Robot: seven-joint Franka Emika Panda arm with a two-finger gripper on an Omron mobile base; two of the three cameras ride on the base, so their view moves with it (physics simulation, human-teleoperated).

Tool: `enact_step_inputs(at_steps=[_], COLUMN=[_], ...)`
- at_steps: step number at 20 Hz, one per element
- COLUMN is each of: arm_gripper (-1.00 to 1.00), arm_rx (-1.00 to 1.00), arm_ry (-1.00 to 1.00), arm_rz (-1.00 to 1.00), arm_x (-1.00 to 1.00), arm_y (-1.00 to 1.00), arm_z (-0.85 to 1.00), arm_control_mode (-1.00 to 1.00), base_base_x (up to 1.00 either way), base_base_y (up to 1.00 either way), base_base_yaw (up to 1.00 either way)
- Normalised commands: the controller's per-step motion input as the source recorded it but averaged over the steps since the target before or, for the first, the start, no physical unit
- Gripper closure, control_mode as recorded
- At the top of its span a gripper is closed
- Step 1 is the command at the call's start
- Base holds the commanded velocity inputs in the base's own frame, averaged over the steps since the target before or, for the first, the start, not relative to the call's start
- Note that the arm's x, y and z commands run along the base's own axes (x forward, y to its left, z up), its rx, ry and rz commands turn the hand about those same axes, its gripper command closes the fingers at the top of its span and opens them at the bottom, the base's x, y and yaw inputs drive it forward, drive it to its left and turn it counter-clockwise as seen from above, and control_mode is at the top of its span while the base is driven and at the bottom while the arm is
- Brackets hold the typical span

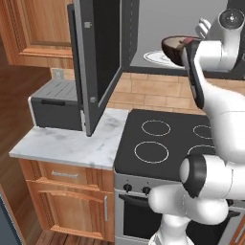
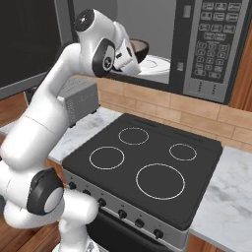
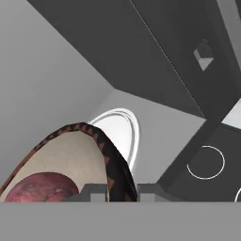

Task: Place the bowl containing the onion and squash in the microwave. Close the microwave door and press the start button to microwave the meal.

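Note:
My gripper [image 3: 121, 192] is shut on the rim of the dark brown bowl [image 3: 115, 164], one finger on each side of the rim. I hold the bowl [image 1: 172, 47] raised at the mouth of the open microwave [image 1: 158, 21], just above its white turntable plate [image 1: 155, 58]. In the hand view the reddish-purple onion [image 3: 40, 188] lies on the bowl's tan inner face. The squash is hidden. The microwave door [image 1: 98, 52] stands swung open to the left. From the right base view the bowl [image 2: 141, 47] peeks out behind my hand, in front of the plate [image 2: 158, 64].
A black stove top [image 1: 160, 139] with ring burners lies under the microwave. A small grey toaster oven [image 1: 55, 103] stands on the marble counter [image 1: 67, 143] to the left. The microwave keypad [image 2: 211, 39] is at the cavity's right.

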Motion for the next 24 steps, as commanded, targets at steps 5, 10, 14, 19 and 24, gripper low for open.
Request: enact_step_inputs(at_steps=[5,10,14,19,24], arm_gripper=[1.0,1.0,1.0,1.0,1.0], arm_rx=[0.03,0.0,0.0,0.0,0.0], arm_ry=[0.0,0.0,0.0,0.0,0.0], arm_rz=[-0.07,-0.02,0.0,0.0,0.0], arm_x=[0.56,0.62,0.57,0.55,0.45], arm_y=[-0.19,-0.14,-0.06,-0.12,-0.17], arm_z=[0.0,0.0,-0.05,-0.1,-0.18], arm_control_mode=[-1.0,-1.0,-1.0,-1.0,-1.0], base_base_x=[0.0,0.0,0.0,0.0,0.0], base_base_y=[0.0,0.0,0.0,0.0,0.0], base_base_yaw=[0.0,0.0,0.0,0.0,0.0])
